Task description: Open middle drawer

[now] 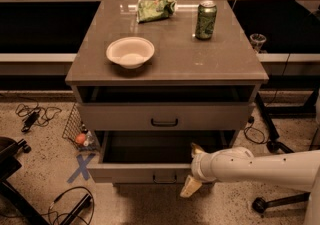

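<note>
The middle drawer [135, 173] is a wide grey-brown drawer with a small black handle [164, 179]. It stands pulled out from the cabinet, and its dark inside [150, 149] looks empty. My gripper [193, 168] comes in from the right on a white arm [260, 165] and sits at the drawer's front rim, right of the handle. One finger [197, 149] is inside the drawer and the other finger [190, 187] hangs in front of the panel, spread apart. The drawer above [164, 117] is closed.
On the cabinet top [225, 59] stand a white bowl [130, 52], a green can [206, 19] and a green snack bag [156, 7]. A wire basket [79, 130], cables [32, 116] and a blue tape X [81, 167] are on the floor at left. A chair base [265, 201] is at right.
</note>
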### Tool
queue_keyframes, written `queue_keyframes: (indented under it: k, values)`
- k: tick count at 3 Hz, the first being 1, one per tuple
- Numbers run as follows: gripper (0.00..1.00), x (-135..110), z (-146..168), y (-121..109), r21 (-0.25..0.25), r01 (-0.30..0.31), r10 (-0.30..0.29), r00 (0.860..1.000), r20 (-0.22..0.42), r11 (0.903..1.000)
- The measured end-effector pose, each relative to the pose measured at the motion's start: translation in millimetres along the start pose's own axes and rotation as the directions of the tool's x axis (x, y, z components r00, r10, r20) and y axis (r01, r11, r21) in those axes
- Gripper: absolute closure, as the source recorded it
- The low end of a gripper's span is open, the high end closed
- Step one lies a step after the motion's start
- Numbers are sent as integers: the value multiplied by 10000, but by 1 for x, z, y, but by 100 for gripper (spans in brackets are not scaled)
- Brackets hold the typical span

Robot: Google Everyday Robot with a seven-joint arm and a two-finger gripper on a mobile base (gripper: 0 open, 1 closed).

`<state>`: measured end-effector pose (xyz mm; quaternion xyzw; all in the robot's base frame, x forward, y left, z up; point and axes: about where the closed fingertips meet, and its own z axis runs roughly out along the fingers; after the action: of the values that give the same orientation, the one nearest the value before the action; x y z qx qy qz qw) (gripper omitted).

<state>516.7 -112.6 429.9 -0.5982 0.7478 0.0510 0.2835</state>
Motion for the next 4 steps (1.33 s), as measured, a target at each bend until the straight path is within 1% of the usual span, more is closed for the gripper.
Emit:
queue_keyframes:
  k: [1, 2, 3, 4]
  values:
    - [0, 0, 0, 0, -1, 0, 0, 10000, 0, 10000]
    - [26, 0, -1, 3, -54, -20, 20, 10000, -51, 10000]
    - [49, 8, -22, 25, -342, -276, 255, 9979, -600, 9990]
    - [72, 20, -60, 56, -627, -789, 682, 9852, -1571, 9949]
